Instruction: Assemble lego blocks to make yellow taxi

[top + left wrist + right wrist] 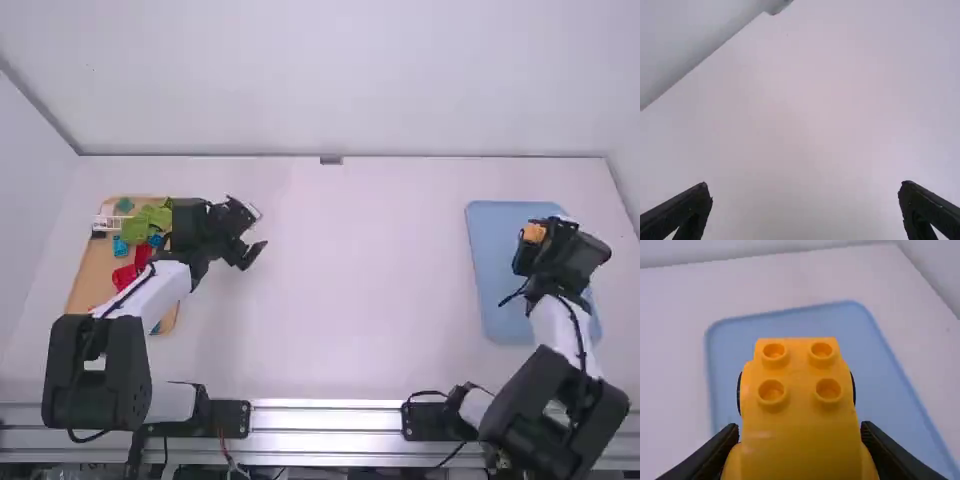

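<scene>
Several blocks [152, 222] lie on the tan tray [92, 272] at left in the high view. In the left wrist view, the left gripper [805, 186] is spread, empty; in the right wrist view, the right gripper [800, 429] clamps the yellow car [800, 410] over the blue tray [790, 322] at right, seemingly built, needing only setting down.

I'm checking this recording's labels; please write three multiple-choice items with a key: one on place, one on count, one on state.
1. Where is the yellow block held?
A) Over the brown tray
B) Over the blue tray
C) Over the table's middle

2. How many studs show on it in the right wrist view?
A) Two
B) Six
C) Four

3. How is the left claw?
A) Open
B) Shut on a red block
C) Shut, empty

Key:
1 B: the high view shows it above that tray.
2 C: two rows of two.
3 A: its jaws stand wide apart.
</scene>
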Motion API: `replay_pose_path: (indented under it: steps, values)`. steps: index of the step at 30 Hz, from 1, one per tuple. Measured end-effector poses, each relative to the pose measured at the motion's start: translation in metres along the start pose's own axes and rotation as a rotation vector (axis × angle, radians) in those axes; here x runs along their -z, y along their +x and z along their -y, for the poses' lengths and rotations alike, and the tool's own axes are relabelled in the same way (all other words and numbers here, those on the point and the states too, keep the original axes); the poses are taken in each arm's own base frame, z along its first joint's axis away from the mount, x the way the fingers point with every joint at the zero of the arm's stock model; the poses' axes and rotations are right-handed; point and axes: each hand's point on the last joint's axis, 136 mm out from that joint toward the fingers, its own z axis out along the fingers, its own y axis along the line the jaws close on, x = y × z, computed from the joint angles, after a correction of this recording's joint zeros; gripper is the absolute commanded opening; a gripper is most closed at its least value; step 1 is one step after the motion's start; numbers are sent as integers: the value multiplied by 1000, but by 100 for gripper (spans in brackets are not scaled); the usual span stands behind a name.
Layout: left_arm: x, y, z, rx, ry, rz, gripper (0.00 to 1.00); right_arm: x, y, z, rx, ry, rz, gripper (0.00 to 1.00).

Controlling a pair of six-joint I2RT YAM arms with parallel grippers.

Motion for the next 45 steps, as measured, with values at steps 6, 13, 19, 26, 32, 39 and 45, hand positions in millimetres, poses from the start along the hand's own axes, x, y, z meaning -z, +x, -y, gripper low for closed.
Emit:
replay_pose_path:
  steps: [6,13,19,26,32,39,45]
  values:
    - [0,-4,-6,119,-25,16,99,-47,56,13,-83,-9,-126,43]
    - [0,-3,-5,187,-22,13,99,-70,88,9,-110,-37,-223,58]
    - [0,0,-9,255,-48,-1,99,-71,82,10,-125,-51,-274,98]
    - [0,20,-1,352,-106,-137,99,-43,77,0,-158,-88,-399,98]
    - [28,-20,-3,378,-188,-180,99,-4,11,-21,-102,-61,-309,98]
    - [66,-76,-13,375,-244,-96,98,46,-45,-67,2,-61,-144,98]
    - [83,-97,-21,378,-275,-31,97,100,-84,-129,117,-181,35,96]
